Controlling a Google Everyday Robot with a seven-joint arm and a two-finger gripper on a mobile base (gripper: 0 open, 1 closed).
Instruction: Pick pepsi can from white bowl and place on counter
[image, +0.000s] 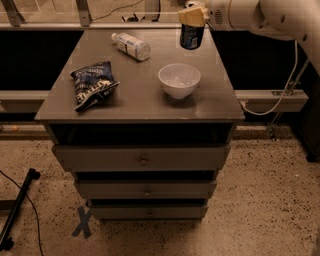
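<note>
Your gripper (193, 16) holds one pepsi can (191, 37) tight in its jaws, up over the counter (145, 97) with one white bowl (179, 80), one bottle (131, 45), one chip bag (94, 84)

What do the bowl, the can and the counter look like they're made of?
The counter: probably grey laminate, matte, dull. The bowl: glazed ceramic or hard plastic, smooth white sheen. The can, held in the gripper above the counter's back edge: likely thin metal, printed blue.
</note>
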